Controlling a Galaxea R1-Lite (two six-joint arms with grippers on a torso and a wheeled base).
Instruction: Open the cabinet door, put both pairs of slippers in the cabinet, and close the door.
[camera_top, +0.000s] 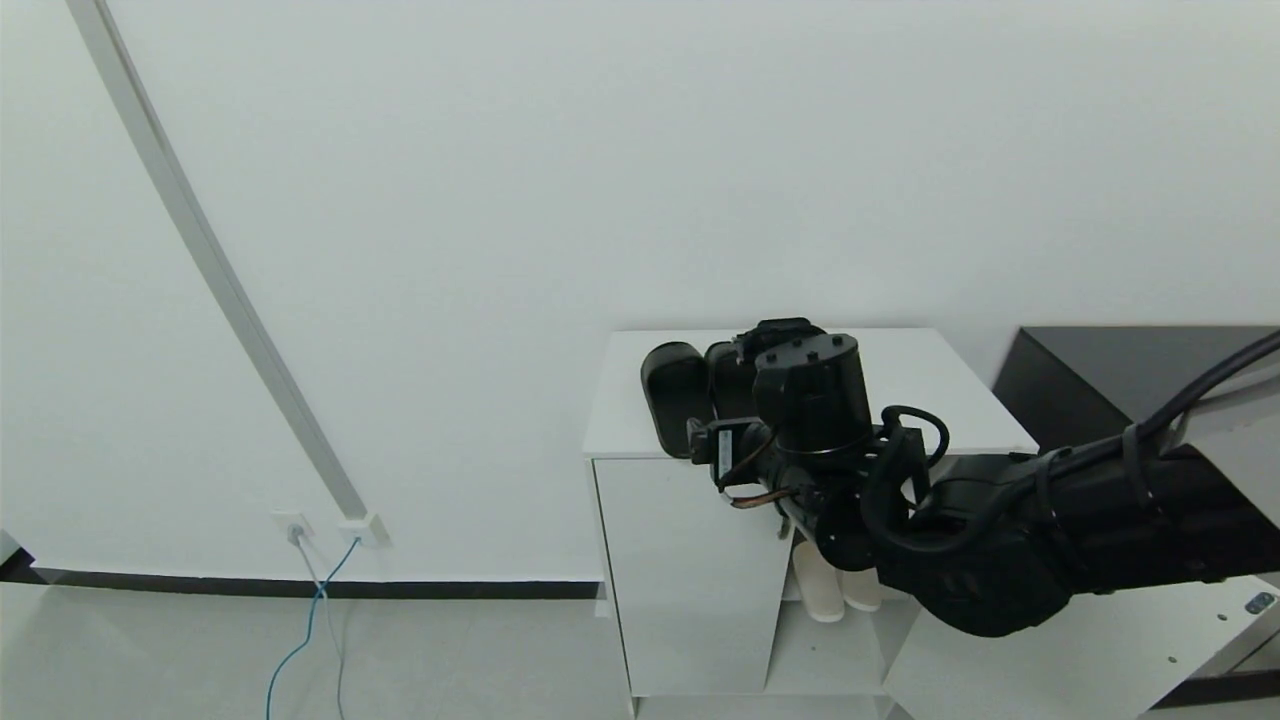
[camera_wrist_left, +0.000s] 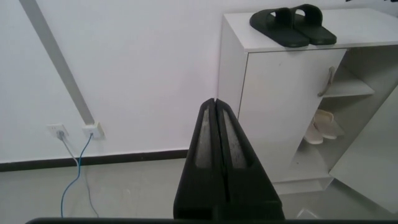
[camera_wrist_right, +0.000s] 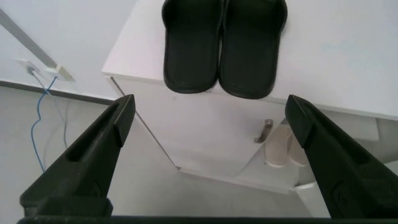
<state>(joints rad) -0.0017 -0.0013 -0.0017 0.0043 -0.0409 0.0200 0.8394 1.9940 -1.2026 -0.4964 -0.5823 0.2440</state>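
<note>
A pair of black slippers (camera_wrist_right: 221, 43) lies side by side on top of the white cabinet (camera_top: 690, 560), also seen as black slippers (camera_wrist_left: 292, 25) and black slippers (camera_top: 690, 395). My right gripper (camera_wrist_right: 208, 146) hangs wide open just in front of and above the pair, nothing between its fingers. The cabinet's right door (camera_top: 1060, 650) stands open. A pair of white slippers (camera_wrist_left: 323, 124) stands inside on a lower shelf, white slippers (camera_top: 835, 590). My left gripper (camera_wrist_left: 216, 146) is shut and empty, held away from the cabinet at its left side.
The cabinet's left door (camera_wrist_left: 283, 118) is closed, with a handle (camera_wrist_left: 326, 81) at its edge. A wall socket (camera_top: 292, 524) with a blue cable (camera_top: 300, 640) sits low on the wall to the left. A dark unit (camera_top: 1100, 375) stands right of the cabinet.
</note>
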